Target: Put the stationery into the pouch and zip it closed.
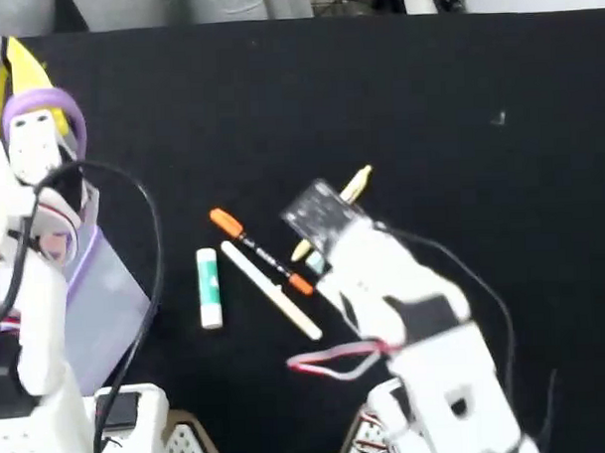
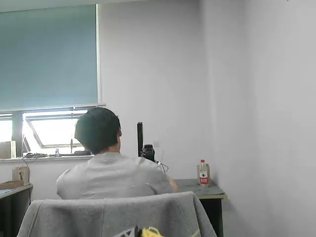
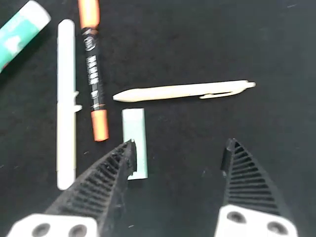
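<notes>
Five loose stationery pieces on the black table, with one pouch off to the side.
One round glue stick, one slim white pen, one black marker with orange ends, one cream click pen and one flat pale-green block lie close together. The translucent lilac pouch lies well apart, beside the left arm. The right gripper hangs above the pieces, spread wide and empty, with one ribbed black fingertip just beside the block.

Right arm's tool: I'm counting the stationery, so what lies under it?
Under the open right tool lie a pale green block and a cream pen on the black table. In the high view the arm covers most of both; the pen's ends stick out.
</notes>
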Motion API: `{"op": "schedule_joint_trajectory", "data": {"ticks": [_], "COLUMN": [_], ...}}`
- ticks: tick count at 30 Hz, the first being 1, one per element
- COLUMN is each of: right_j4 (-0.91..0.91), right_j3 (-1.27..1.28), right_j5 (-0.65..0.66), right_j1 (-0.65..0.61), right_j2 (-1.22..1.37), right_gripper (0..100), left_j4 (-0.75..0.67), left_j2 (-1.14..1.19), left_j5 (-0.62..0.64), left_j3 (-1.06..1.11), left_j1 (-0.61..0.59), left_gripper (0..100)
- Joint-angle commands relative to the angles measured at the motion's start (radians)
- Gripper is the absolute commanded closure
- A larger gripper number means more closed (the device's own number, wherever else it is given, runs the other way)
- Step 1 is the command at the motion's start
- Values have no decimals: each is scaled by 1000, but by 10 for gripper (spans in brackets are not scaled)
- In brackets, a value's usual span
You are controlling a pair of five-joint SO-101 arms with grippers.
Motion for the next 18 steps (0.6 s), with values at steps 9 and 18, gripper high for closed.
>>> {"op": "schedule_joint_trajectory", "data": {"ticks": [9,18], "right_j4": [-84,-218], "right_j3": [-186,-200], "right_j5": [54,127], "right_j1": [-91,-89], "right_j2": [553,797], "right_gripper": [724,724], "left_j4": [-54,-57], "left_j2": [-110,-114], "left_j5": [-6,-5], "left_j3": [90,137], "left_j1": [5,10], "left_gripper": [970,970]}}
